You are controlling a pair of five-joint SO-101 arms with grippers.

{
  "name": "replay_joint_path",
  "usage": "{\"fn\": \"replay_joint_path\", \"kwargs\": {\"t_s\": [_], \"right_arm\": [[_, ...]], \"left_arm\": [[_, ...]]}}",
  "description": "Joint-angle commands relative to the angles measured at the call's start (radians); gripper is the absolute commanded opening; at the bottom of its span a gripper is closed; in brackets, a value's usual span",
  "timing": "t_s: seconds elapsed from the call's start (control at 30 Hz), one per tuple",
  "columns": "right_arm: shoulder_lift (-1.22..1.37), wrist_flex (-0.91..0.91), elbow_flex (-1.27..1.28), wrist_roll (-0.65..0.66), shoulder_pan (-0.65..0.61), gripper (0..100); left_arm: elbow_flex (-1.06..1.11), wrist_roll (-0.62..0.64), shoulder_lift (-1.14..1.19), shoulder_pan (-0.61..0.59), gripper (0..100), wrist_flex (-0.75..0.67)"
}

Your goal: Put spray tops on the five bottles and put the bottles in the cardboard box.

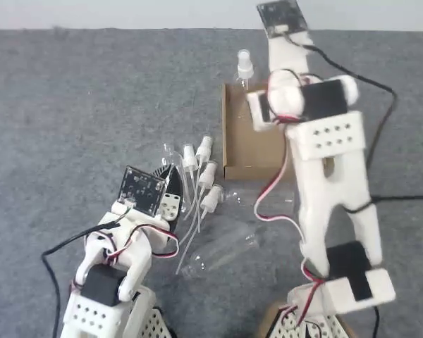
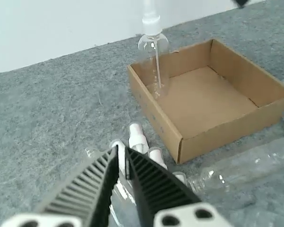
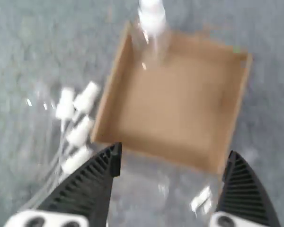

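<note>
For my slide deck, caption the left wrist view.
Black ridged pincer above white spray tops, beside open brown cardboard box; one topped clear plastic bottle at its corner.

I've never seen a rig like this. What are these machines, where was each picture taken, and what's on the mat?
These are two white robot arms side by side, each ending in a two-jawed gripper. One picture looks down from a fixed camera overhead. The other two come from cameras on the arms' wrists, so the black ribbed jaws show up close. On the grey surface lie a cardboard box, white spray tops and clear bottles without tops. One bottle with its top on stands upright at the box's far corner. The left gripper hovers over the spray tops, jaws almost together; the right gripper is wide open above the box. Neither seems to hold anything.
</note>
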Motion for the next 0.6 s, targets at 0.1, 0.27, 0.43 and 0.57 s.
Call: {"fn": "replay_joint_path", "kwargs": {"t_s": [0.1,0.27,0.43,0.57], "right_arm": [[-0.162,0.114,-0.021,-0.005,0.203,28.1],[-0.174,0.111,0.146,-0.008,0.282,28.1],[-0.182,-0.039,0.394,-0.015,0.302,28.2],[-0.182,-0.174,0.569,-0.064,0.295,28.2]], "left_arm": [[-0.008,-0.006,0.012,-0.005,1,-0.031],[-0.008,-0.006,0.012,-0.005,1,-0.031],[-0.008,-0.006,0.012,-0.005,1,-0.031],[-0.008,-0.006,0.012,-0.005,1,-0.031]]}}
